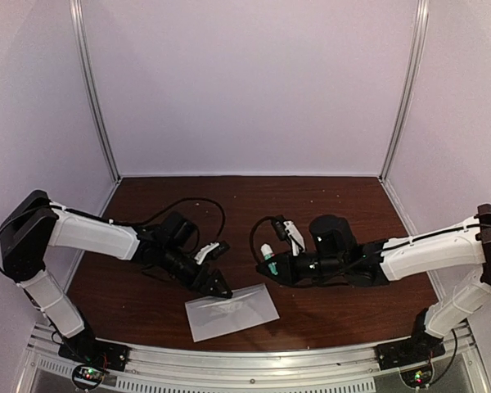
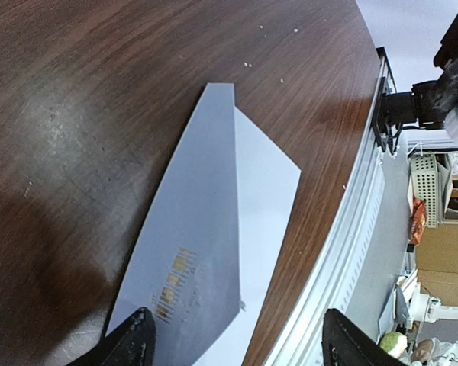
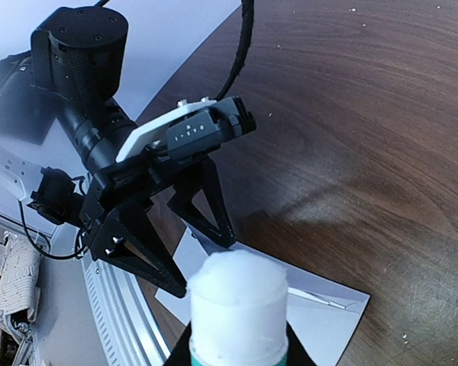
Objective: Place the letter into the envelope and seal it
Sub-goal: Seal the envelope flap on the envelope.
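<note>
Left pincer (image 1: 216,286), spread wide, hangs over the envelope's (image 1: 233,311) far edge; right pincer (image 1: 272,264) grips a glue stick (image 3: 237,305).

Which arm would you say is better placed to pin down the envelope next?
Left. The left claw, open, sits at the edge of the envelope, while the right claw is occupied, shut on a glue stick clear of it.

The left arm is reached forward and inward, elbow bent, and the left gripper (image 1: 218,285) is tipped steeply downward with its jaws spread wide. The right arm is stretched inward from the opposite side, and the right gripper (image 1: 272,264) is clamped around a glue stick (image 3: 237,301), which is aimed toward the left one.
</note>
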Controlling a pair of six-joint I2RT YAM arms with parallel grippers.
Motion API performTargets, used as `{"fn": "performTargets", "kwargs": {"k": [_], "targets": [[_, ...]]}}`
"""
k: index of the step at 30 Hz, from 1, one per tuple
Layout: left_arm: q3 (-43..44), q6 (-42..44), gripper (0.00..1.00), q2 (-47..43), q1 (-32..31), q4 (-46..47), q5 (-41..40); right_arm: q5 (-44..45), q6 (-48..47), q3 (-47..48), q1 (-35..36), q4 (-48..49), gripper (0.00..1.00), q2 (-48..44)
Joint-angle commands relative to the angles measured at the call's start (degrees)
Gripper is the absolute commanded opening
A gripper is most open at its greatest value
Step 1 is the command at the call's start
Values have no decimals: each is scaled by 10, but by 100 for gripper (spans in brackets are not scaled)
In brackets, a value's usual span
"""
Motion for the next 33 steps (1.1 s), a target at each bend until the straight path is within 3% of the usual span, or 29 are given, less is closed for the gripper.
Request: {"fn": "performTargets", "kwargs": {"k": [1, 17, 33], "targets": [[-13, -19, 77, -23, -8, 42, -8, 21, 25, 20, 14, 8, 2, 25], [-57, -70, 77, -78, -30, 91, -19, 27, 84, 46, 30, 30, 0, 103], [-95, -105, 77, -56, -54, 158, -7, 17, 101, 54, 31, 35, 0, 136]]}}
